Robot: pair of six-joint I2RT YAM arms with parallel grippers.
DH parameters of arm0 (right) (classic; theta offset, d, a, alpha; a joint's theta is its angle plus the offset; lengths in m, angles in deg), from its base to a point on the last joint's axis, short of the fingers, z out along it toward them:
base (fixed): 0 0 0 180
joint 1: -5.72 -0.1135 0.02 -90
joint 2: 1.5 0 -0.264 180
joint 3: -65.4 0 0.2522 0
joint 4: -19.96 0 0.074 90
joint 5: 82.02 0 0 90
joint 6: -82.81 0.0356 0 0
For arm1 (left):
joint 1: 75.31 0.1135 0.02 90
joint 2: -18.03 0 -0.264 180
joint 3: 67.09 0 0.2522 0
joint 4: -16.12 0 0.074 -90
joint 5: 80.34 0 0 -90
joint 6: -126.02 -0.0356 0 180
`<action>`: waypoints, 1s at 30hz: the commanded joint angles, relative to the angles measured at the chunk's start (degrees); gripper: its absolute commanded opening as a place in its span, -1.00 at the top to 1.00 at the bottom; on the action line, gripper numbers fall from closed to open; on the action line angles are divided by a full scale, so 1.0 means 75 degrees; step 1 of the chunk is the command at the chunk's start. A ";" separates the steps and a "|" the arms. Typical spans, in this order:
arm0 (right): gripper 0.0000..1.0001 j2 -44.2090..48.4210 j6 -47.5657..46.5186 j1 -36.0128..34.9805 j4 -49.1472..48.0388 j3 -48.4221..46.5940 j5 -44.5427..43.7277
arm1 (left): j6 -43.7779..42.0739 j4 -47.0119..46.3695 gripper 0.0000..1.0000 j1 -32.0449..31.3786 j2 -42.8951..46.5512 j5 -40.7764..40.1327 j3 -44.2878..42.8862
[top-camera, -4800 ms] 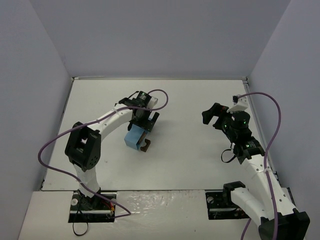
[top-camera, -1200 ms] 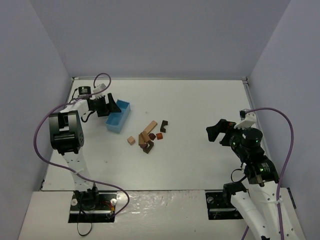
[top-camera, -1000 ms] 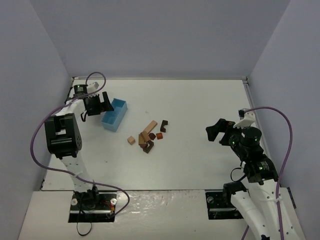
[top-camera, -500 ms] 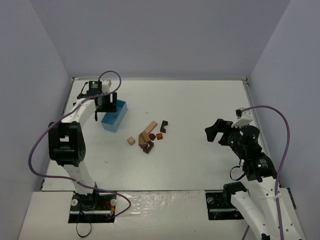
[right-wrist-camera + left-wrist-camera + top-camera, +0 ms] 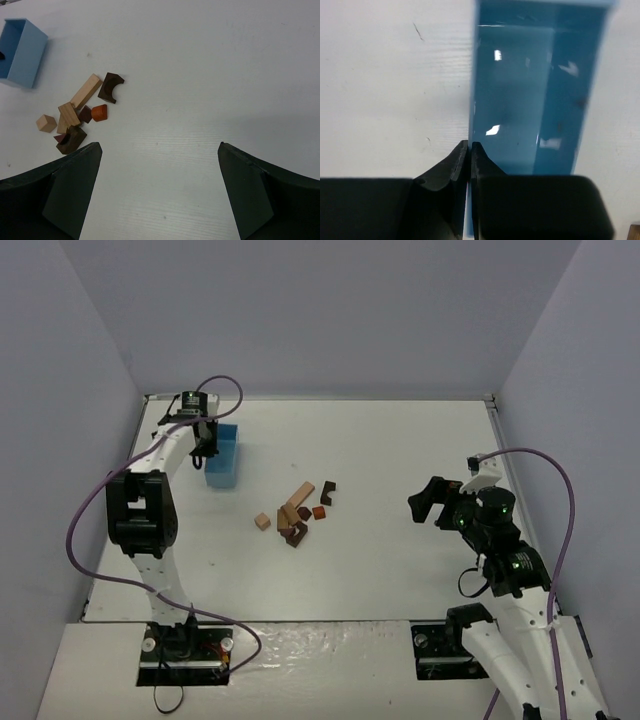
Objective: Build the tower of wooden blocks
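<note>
The wood blocks (image 5: 295,512) lie loose in a small scatter at the table's middle. Among them are a tan bar (image 5: 86,91), a dark arch (image 5: 110,87), a reddish-orange piece (image 5: 99,112), a tan cube (image 5: 46,122) and a dark block (image 5: 70,140). No tower is in view. My left gripper (image 5: 469,144) is at the far left, shut on the left wall of the light blue box (image 5: 520,100), one finger outside and one inside. My right gripper (image 5: 160,146) hangs open and empty over bare table, right of the blocks.
The light blue box (image 5: 222,455) stands empty near the back left corner, left of the blocks. Grey walls enclose the table on three sides. The right arm (image 5: 490,525) reaches in from the near right, with its purple cable looping beside it.
My left gripper went from open to shut, settling on the box's left wall. The box turned to lie straighter, front to back. The right arm barely moved.
</note>
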 commanded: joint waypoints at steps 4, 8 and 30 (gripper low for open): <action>-1.00 -0.0691 -0.0195 -0.0021 -0.0471 -0.0424 -0.0035 | -0.0327 0.0237 0.98 0.0838 -0.0600 -0.0443 -0.1822; -1.00 -0.1054 -0.0221 -0.0021 -0.0471 -0.0518 -0.0122 | -0.0324 0.0573 0.97 0.1178 -0.1301 -0.0347 -0.2630; -1.00 -0.1137 -0.0321 -0.0011 -0.0517 -0.0517 0.0130 | 0.1699 0.1110 -0.59 -0.0754 0.2573 0.0281 -0.0173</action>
